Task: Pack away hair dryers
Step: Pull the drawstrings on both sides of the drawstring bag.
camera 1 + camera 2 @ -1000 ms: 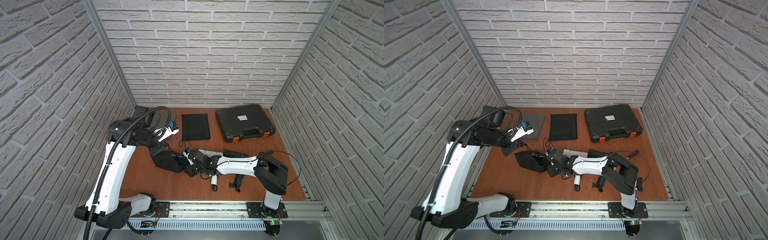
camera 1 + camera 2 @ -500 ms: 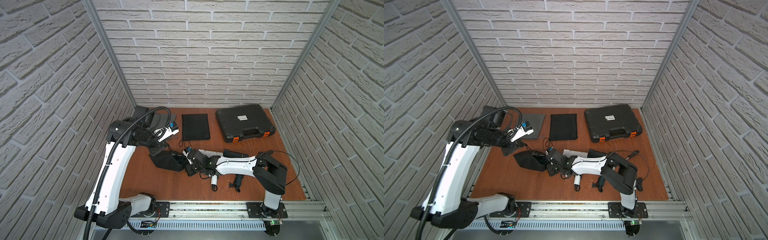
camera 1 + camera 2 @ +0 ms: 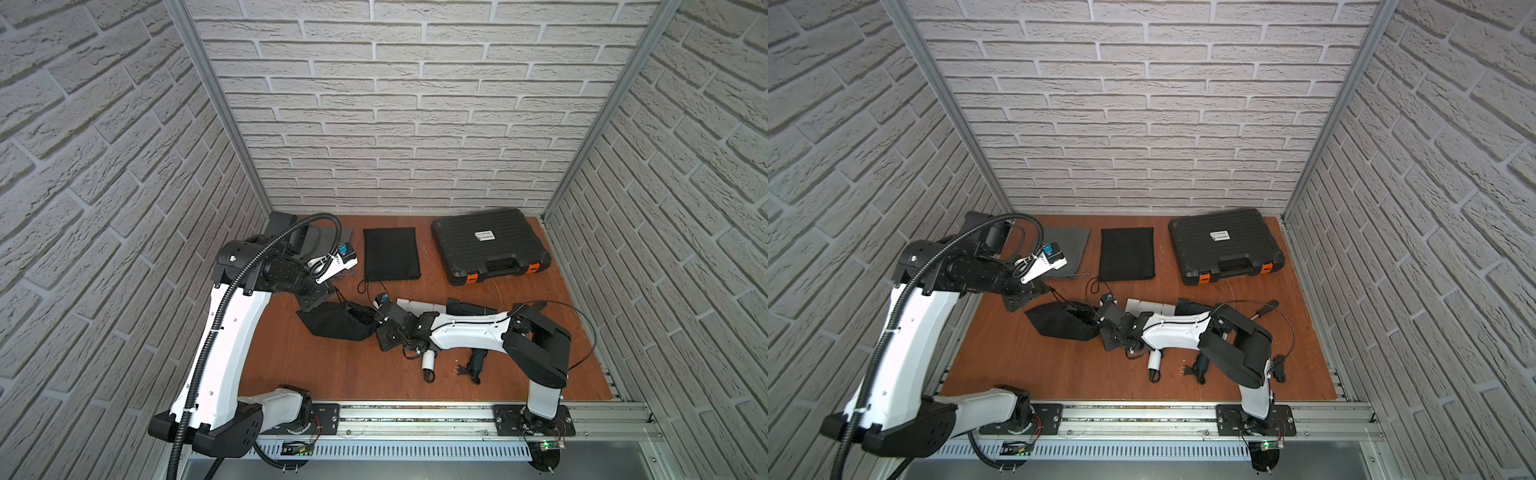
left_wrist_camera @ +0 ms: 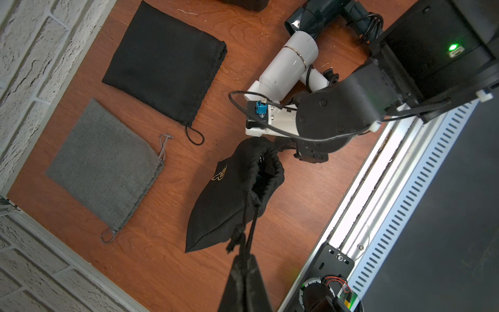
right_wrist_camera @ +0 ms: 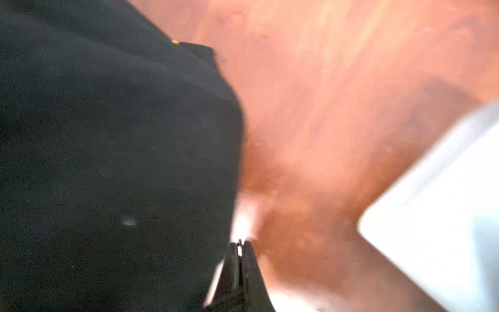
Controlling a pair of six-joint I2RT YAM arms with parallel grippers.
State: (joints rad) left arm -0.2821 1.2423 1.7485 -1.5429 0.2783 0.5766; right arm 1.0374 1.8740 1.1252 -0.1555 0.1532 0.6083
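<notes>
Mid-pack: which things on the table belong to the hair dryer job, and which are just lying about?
Job: white hair dryer, dark teal hair dryer, bulging black pouch with its drawstring in the left claw.
Lying about: flat black pouch, grey pouch, black hard case.

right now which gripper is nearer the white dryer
Right. The right gripper is at the full pouch mouth, beside the white dryer; the left gripper holds its cord, farther off.
</notes>
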